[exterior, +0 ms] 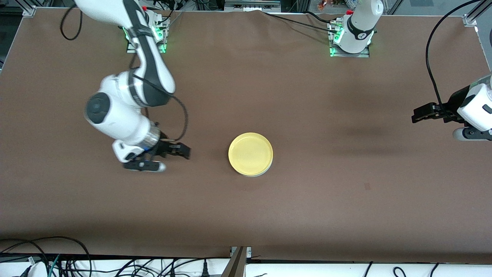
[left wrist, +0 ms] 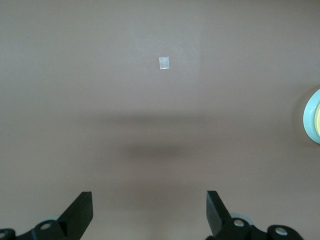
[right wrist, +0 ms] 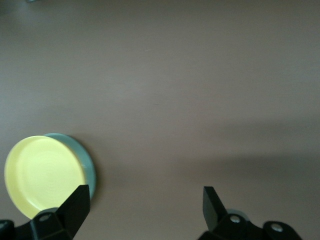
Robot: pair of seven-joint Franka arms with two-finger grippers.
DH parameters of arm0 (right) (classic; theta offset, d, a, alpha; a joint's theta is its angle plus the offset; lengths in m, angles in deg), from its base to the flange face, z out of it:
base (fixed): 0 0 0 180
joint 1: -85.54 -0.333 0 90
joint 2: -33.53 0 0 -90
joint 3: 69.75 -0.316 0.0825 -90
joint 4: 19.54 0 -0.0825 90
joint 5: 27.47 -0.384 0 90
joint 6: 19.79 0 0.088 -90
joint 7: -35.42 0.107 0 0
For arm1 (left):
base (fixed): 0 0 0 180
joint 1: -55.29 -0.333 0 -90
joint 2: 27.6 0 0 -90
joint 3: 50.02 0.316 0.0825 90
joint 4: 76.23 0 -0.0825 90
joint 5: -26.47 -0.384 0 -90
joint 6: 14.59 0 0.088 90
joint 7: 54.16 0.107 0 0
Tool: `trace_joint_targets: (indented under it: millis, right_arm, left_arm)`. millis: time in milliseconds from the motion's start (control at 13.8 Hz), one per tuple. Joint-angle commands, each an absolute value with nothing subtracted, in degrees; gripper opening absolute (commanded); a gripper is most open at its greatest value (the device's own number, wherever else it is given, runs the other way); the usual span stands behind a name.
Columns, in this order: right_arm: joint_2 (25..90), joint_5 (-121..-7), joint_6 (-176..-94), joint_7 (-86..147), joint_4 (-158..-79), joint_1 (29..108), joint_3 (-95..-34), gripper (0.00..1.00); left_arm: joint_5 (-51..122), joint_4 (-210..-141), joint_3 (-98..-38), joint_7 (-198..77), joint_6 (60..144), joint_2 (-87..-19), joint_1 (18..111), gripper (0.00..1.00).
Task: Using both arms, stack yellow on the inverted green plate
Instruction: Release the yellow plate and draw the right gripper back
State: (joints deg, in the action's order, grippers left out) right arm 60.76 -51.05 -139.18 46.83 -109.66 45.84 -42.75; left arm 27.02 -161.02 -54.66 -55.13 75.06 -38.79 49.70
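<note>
The yellow plate (exterior: 250, 153) lies rim up on top of the green plate (exterior: 256, 174), of which only a thin pale edge shows, in the middle of the table. In the right wrist view the yellow plate (right wrist: 42, 173) covers the green plate (right wrist: 86, 159). In the left wrist view both show at the edge, yellow (left wrist: 317, 122) on green (left wrist: 308, 118). My right gripper (exterior: 184, 151) is open and empty, beside the stack toward the right arm's end. My left gripper (exterior: 415, 115) is open and empty, at the left arm's end of the table.
A small pale square mark (left wrist: 164, 63) lies on the brown table cover; it shows as a faint mark in the front view (exterior: 367, 186). Cables hang along the table's near edge (exterior: 115, 265).
</note>
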Motion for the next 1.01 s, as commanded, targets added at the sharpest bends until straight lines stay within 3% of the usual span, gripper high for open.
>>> trace_joint_targets:
  millis: [0,217,362,725,942]
  right_arm:
    - [55.4,-44.6,-133.7,45.9,-109.6,45.7,-40.6,1.0]
    - [50.6,-42.3,-127.3,44.9,-108.8,46.3,-37.1,1.0]
    - [46.7,-40.5,-119.7,40.7,-108.1,53.0,-39.5,1.0]
    - [38.9,-25.3,-110.4,35.9,-108.7,73.8,-63.4,1.0]
    - [35.2,-24.6,-114.7,37.8,-114.5,82.3,-68.7,1.0]
  left_arm:
    - [27.3,-159.7,-54.5,-53.9,74.7,-39.4,49.5,1.0]
    - [27.3,-159.7,-54.5,-53.9,74.7,-39.4,49.5,1.0]
    - [27.3,-159.7,-54.5,-53.9,74.7,-39.4,49.6,1.0]
    - [27.3,-159.7,-54.5,-53.8,74.7,-39.4,49.5,1.0]
    - [27.3,-159.7,-54.5,-53.8,74.7,-39.4,49.5,1.0]
